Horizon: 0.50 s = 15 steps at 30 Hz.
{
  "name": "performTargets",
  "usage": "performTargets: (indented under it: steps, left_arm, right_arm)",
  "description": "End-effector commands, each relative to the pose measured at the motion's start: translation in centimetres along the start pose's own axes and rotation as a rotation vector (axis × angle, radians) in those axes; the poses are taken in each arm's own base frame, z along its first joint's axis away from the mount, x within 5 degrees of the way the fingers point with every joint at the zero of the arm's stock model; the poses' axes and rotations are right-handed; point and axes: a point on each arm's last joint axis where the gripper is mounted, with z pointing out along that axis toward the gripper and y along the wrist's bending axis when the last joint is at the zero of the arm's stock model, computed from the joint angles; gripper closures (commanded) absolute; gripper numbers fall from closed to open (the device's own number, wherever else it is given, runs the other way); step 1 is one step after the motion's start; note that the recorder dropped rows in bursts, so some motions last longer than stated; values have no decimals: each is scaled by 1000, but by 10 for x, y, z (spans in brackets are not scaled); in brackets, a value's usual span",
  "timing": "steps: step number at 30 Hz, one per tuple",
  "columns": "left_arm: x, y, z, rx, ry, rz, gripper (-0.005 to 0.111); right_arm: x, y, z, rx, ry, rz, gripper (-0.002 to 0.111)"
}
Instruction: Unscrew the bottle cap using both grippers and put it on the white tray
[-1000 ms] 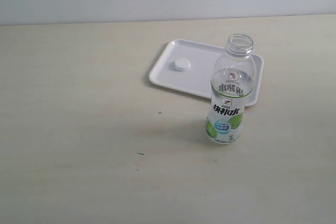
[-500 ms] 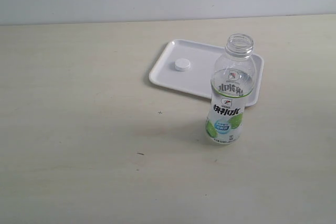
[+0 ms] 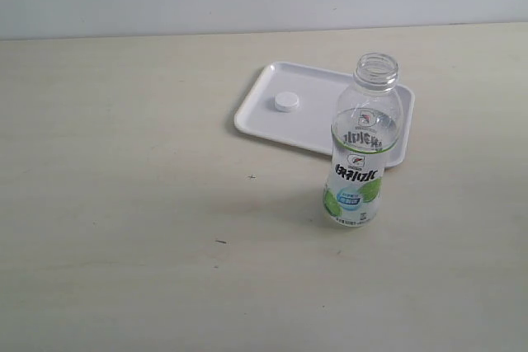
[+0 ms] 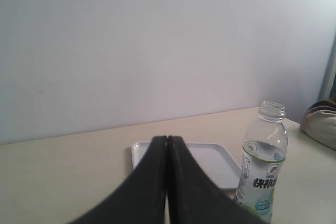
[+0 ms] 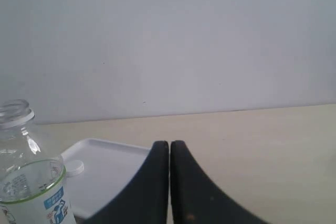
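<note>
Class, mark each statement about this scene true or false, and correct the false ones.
1. The cap lies on the tray. True.
2. The bottle lies on its side. False: it stands upright.
3. The bottle's neck is open. True.
4. The left gripper holds the cap. False: its jaws are shut on nothing.
5. The right gripper is shut. True.
6. The bottle stands on the tray. False: it stands on the table.

My left end effector (image 4: 167, 140) is plain matte black: two smooth fingers (image 4: 149, 182) with narrow rounded tips, each broadening in a long curved flare away from its tip, with a thin straight seam between them. My right end effector (image 5: 169, 144) has the same black, flared, round-tipped shape.
</note>
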Motion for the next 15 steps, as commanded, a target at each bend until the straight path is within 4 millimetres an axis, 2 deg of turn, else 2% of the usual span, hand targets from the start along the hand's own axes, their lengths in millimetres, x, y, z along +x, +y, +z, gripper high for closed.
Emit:
performTargets:
  steps: [1,3,4,5,7,15]
  left_arm:
    - [0,2,-1,-29,-7,73,107]
    - [12,7,-3,-75,20,154,107]
    - [26,17,-3,-151,49,170,107]
    - [31,21,-3,-190,55,168,107]
    - [31,31,-5,-295,27,151,107]
    - [30,31,-5,-302,29,183,107]
  right_arm:
    - [1,0,0,5,-6,-11,106]
    - [1,0,0,5,-6,-11,106]
    - [1,0,0,5,-6,-11,106]
    - [1,0,0,5,-6,-11,106]
    - [1,0,0,6,-3,-11,106]
    - [1,0,0,5,-3,-4,106]
